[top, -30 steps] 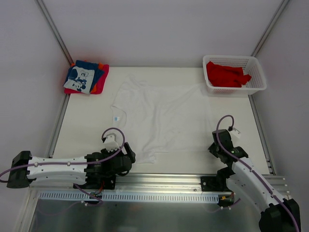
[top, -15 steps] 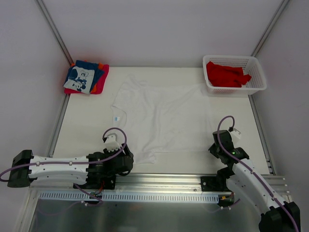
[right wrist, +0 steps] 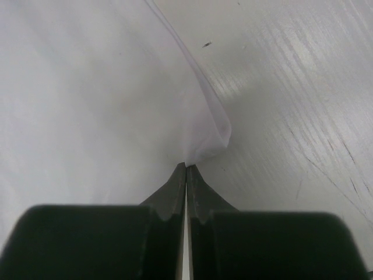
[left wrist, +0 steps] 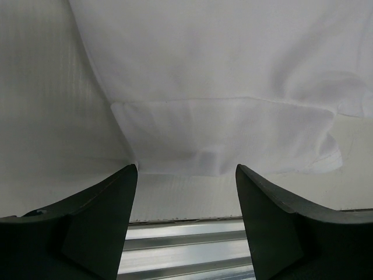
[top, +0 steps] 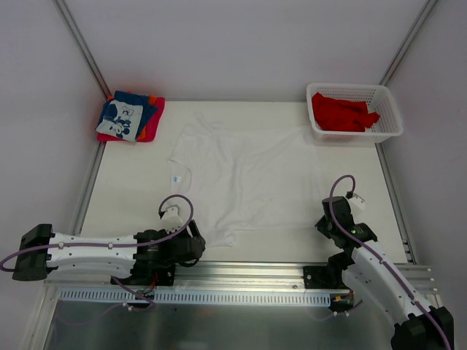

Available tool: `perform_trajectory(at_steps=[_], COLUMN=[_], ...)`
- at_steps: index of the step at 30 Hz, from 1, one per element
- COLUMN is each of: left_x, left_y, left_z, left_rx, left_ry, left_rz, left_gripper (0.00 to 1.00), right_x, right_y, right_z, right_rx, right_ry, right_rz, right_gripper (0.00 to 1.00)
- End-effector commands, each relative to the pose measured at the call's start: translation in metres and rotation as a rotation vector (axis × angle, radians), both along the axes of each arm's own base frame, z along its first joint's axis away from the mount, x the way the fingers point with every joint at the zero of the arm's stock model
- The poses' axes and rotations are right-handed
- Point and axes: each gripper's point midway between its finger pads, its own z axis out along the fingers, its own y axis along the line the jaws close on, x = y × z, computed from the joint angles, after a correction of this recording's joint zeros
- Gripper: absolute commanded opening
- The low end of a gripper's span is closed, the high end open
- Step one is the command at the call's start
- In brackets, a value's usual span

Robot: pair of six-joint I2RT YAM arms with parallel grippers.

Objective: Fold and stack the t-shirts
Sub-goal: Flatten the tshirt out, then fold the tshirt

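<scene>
Found the plain white soft cloth t-shirt [top: 241,175] spread flat on the table [top: 131,189], with left pincer [left wrist: 185,172] wide apart before its near sleeve and right pincer [right wrist: 186,166] pinched shut on its edge; judged it light, limp, easily wrinkled, best taken at hem corners.

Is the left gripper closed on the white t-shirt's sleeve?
No: the fingers of the left gripper stand apart, with the white t-shirt lying flat ahead of them.
</scene>
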Motion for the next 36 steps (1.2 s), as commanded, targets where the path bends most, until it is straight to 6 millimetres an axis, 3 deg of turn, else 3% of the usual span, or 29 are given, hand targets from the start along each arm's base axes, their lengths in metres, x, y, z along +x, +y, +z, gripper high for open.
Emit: perform_trajectory(at_steps=[1, 8, 19, 29, 36], left_x=[-0.008, -0.017, -0.013, -0.010, 0.002], left_y=[-0.006, -0.016, -0.014, -0.002, 0.009], left_z=[-0.005, -0.018, -0.017, -0.025, -0.022], left_rx=[-0.024, -0.003, 0.013, 0.042, 0.095], left_ry=[0.048, 0.067, 0.023, 0.011, -0.053], left_rz=[0.010, 0.011, -0.002, 0.028, 0.085], left_gripper=[0.69, 0.66, 0.64, 0.57, 0.59], right_x=[-0.002, 0.001, 0.000, 0.000, 0.000], right_y=[-0.004, -0.005, -0.004, -0.003, -0.002], right_z=[0.001, 0.005, 0.008, 0.008, 0.008], right_rx=[-0.012, -0.015, -0.008, -0.008, -0.007], right_ry=[0.003, -0.016, -0.023, -0.017, -0.016], right_rz=[-0.007, -0.012, -0.008, 0.001, 0.007], right_gripper=[0.00, 0.01, 0.01, 0.00, 0.00])
